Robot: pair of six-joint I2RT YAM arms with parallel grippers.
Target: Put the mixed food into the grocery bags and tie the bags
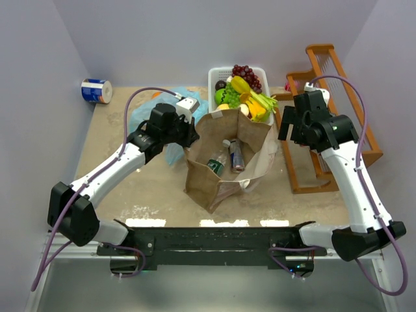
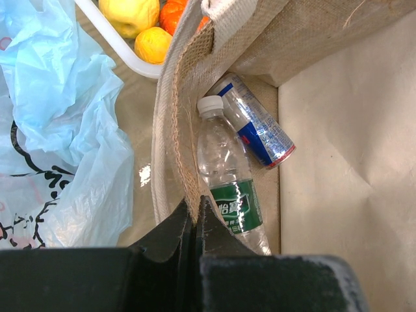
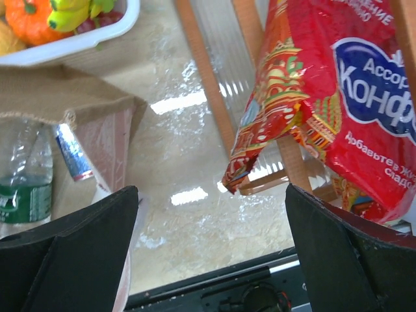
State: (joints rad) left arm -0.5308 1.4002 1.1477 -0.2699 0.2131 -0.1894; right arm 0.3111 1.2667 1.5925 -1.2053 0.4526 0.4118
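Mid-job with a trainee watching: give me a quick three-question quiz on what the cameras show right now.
1. True or false: the left gripper is shut on the rim of the brown bag.
2. Multiple choice: what lies inside the brown bag? A) a water bottle and a can; B) grapes and a banana; C) nothing.
3. Fill in: the toy food sits in the white ______, not yet bagged.
Key: 1 true; 2 A; 3 basket.
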